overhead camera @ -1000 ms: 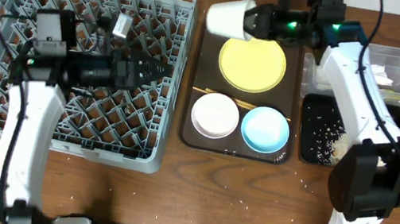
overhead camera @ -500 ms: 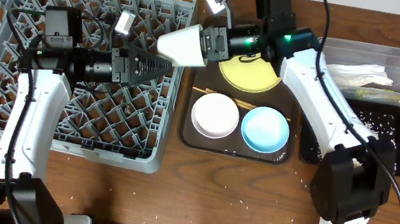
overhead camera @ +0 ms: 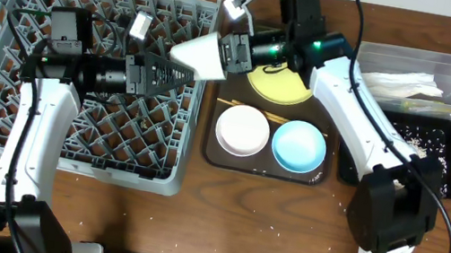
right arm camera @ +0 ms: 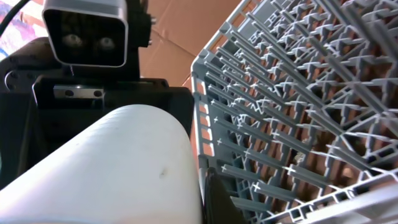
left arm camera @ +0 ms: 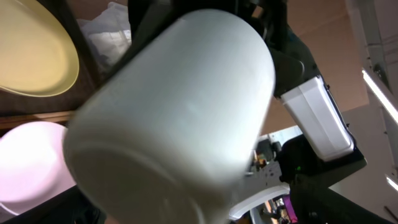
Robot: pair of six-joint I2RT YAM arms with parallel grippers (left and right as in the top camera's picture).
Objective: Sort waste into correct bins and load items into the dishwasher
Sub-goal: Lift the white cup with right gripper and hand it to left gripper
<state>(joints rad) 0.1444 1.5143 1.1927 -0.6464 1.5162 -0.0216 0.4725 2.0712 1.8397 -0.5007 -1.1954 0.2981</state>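
Right gripper is clamped on the wider end of the white cup, holding it sideways over the 2 o'clock corner of the large grey plastic dish rack. Left gripper points toward 3 o'clock, its tip just at 7 o'clock of the cup; its fingers are spread. The round yellow plate and white bowl wait on the dark brown serving tray at the cup's 4 o'clock.

From the left wrist, the cup crowds the view base-first; that arm's own fingers show at the bottom corners.

From the right wrist, the cup lies at 7 o'clock, the rack at 3 o'clock.

Likely trouble: the arms are so close that the cup could knock the left gripper, or, if this is a handover, a loose one could drop it across the pegs.

A second ago the cup hung over the tray's 12 o'clock edge; it has since travelled toward 8 o'clock.
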